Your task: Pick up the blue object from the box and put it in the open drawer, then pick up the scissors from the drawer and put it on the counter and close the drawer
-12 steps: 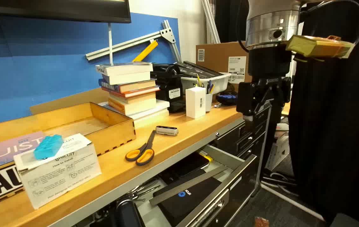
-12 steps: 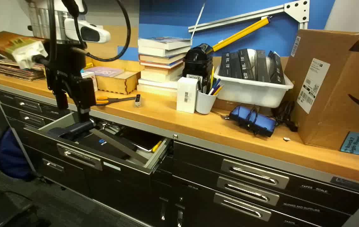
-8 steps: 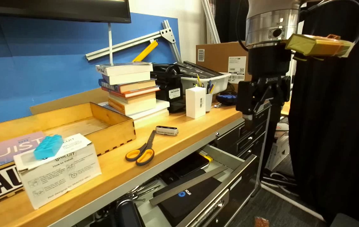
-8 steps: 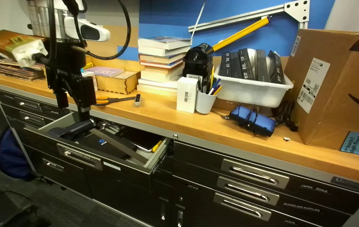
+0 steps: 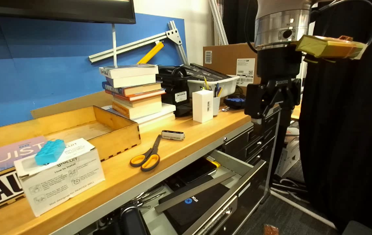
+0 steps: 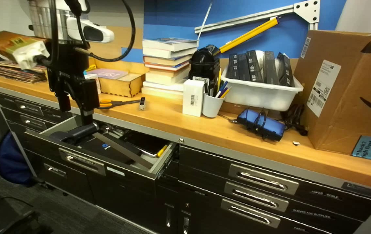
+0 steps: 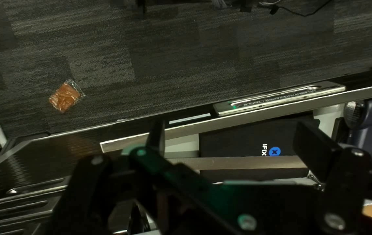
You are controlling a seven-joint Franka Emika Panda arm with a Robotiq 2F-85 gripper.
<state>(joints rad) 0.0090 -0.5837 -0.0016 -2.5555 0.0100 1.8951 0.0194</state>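
The blue object [image 5: 50,152] lies on top of the white box [image 5: 65,182], which stands on the counter [image 5: 199,140] in front of the wooden tray. The scissors [image 5: 145,160] lie on the counter, handles toward its front edge; they also show in an exterior view [image 6: 117,103]. The drawer [image 6: 133,177] is pulled open, and its rim shows in the wrist view [image 7: 186,130]. My gripper [image 7: 230,137] is open and empty, pointing down above the drawer. It shows in both exterior views [image 5: 271,122] [image 6: 75,112], well away from the blue object.
The drawer holds a black iFix case [image 7: 238,137], a metal ruler [image 7: 248,162] and a dark blue tool [image 6: 83,130]. A small grey block [image 5: 173,135] lies by the scissors' tip. Stacked books [image 5: 133,81], a small white carton [image 5: 202,106] and a cardboard box [image 6: 345,81] stand behind.
My gripper has not risen since the oldest frames. The blue object, box, scissors and drawer have not moved.
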